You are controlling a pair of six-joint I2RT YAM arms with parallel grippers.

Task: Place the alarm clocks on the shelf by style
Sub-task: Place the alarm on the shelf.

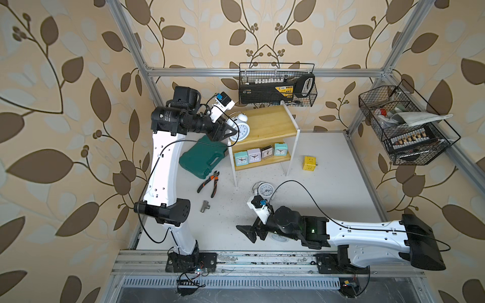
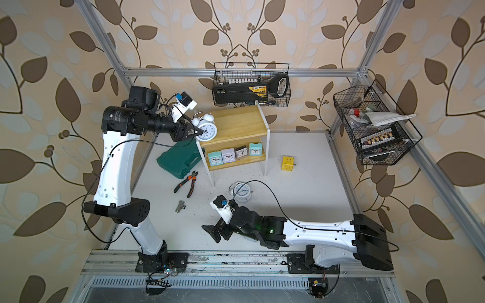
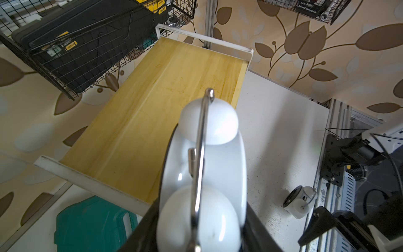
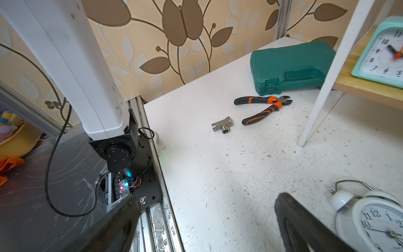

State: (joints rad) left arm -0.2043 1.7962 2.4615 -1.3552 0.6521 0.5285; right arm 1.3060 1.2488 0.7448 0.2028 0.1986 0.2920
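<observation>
The left claw [image 1: 230,132] pinches a white twin-bell alarm clock [image 1: 242,129] at the left end of the top board of the shelf [image 1: 273,123]: best carry it further inboard, set its feet flat, then let go.

Left arm [image 1: 163,168] and right arm [image 1: 367,232] are wearing white shells, black joints, small screw holes. Black cables [image 4: 47,174] are running along both. Wrist cameras [image 1: 223,101] are carrying blue plugs. Left gripper [image 1: 232,130] and right gripper [image 1: 248,233] are showing black triangular fingers. Green light [image 1: 312,230] is glowing on right arm.
</observation>
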